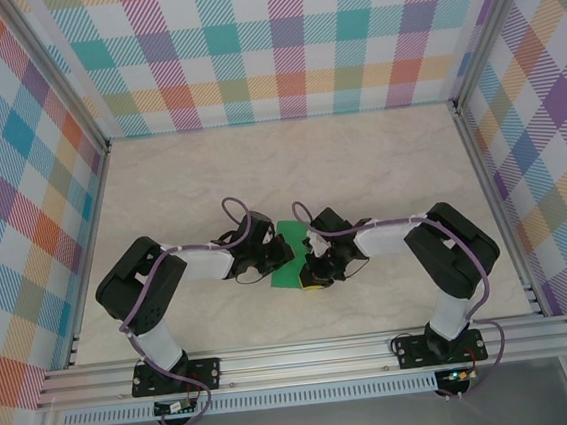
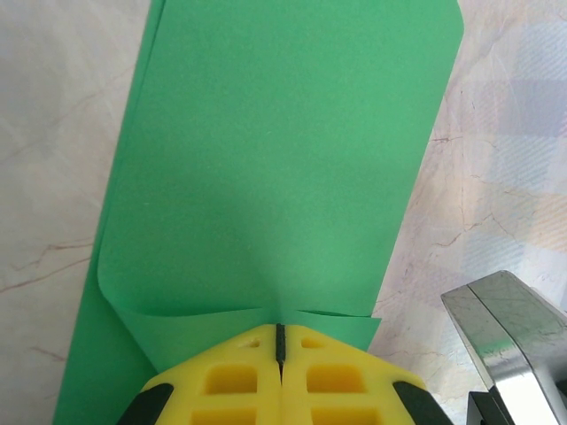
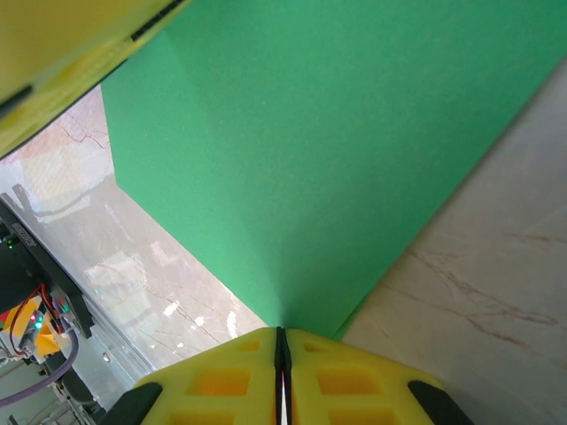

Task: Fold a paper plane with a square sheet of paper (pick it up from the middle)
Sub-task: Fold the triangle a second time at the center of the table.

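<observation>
- The square sheet of paper point(image 1: 289, 262) sits at the middle of the table point(image 1: 359, 165), between the two wrists. From above it reads as a narrow green strip running far to near, slightly slanted.
- Sheet is doubled over, not flat. In the left wrist view an upper layer lies on a lower one, and a thin band of the lower layer shows along the left side.
- The fold beside the left grip is a soft rounded curl. No sharp crease is visible there.
- Left gripper point(image 2: 280, 329): yellow fingers point(image 2: 235, 381) closed together, pinching the near edge of the sheet. The sheet's long axis runs straight away from this grip.
- Right gripper point(image 3: 280, 333): fingers nearly together at an edge of the same sheet, with the green surface spreading away and to the upper right.
- A yellow finger of the left gripper shows in the upper-left corner of the right wrist view.
- Key relation: both arms are already at the sheet and neither is nearer. I judge the coming move depends on the two grippers staying aligned along the long axis so the curl flattens square.
- Material: thin, matte, plain green paper with clean straight edges. It should buckle easily if the grips pull unevenly.
- Table: pale, marble-patterned, smooth, with a slight sheen.
- A shiny metal part point(image 2: 514, 341) shows at lower right in the left wrist view, clear of the paper. I cannot tell what it belongs to.
</observation>
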Available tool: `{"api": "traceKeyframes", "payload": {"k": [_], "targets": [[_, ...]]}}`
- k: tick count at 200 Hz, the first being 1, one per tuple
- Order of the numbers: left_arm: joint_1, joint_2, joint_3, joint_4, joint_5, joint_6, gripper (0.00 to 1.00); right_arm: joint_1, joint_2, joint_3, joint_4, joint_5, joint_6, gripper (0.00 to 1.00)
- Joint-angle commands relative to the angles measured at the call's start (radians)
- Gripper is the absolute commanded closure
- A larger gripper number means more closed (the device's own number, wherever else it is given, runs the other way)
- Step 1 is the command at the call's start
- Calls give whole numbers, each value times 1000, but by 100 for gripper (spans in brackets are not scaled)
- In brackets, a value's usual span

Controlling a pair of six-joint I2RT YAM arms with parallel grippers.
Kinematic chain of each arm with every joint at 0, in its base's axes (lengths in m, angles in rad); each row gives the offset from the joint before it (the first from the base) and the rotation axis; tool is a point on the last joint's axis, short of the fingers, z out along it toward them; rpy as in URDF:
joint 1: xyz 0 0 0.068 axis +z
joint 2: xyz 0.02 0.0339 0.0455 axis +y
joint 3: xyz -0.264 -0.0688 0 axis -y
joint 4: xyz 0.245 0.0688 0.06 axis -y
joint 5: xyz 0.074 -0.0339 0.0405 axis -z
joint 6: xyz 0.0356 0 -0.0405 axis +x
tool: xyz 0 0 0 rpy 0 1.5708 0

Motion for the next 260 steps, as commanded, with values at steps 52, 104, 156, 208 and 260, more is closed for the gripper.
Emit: {"api": "traceKeyframes", "payload": {"k": [52, 104, 156, 208, 260], "targets": [[-5, -8, -31, -100, -56, 0, 100, 7, -89, 11, 36, 37, 71, 89], [-5, -8, -23, -94, -47, -2, 100, 7, 17, 32, 68, 52, 97, 90], [-5, -36, -19, -67, -29, 10, 100, 7, 53, -1, 32, 94, 97, 92], [-5, -119, -50, -30, -4, 3, 88, 7, 59, 4, 15, 109, 98, 93], [-5, -94, -72, 42, 25, 2, 86, 7, 67, 5, 15, 104, 96, 93]]}}
